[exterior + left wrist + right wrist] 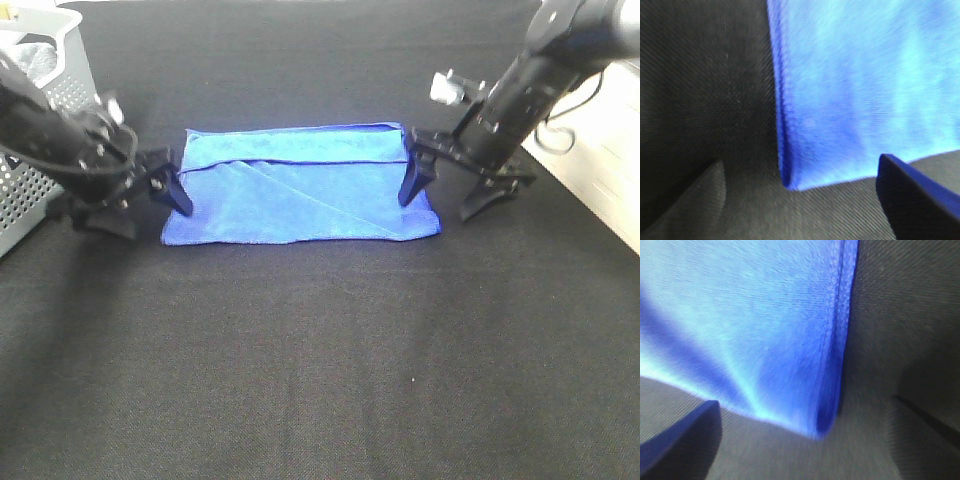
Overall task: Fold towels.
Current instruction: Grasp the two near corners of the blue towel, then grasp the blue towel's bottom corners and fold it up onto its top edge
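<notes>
The royal-blue towel (300, 185) lies flat on the black cloth, folded, with a band folded over along its far edge. My left gripper (140, 205) is open and empty; it straddles the towel's left edge, with one finger at the edge and the other on the cloth. The left wrist view shows a towel corner (865, 85) between the fingers of the left gripper (800, 210). My right gripper (452, 190) is open and empty; one finger is over the towel's right edge, the other outside it. The right wrist view shows the towel's right edge (750, 325) between the spread fingers of the right gripper (805, 440).
A pale perforated basket (40, 100) stands at the far left, behind my left arm. A black cloth (320, 360) covers the table. A white surface (600, 150) with a dark cable lies past the table's right edge.
</notes>
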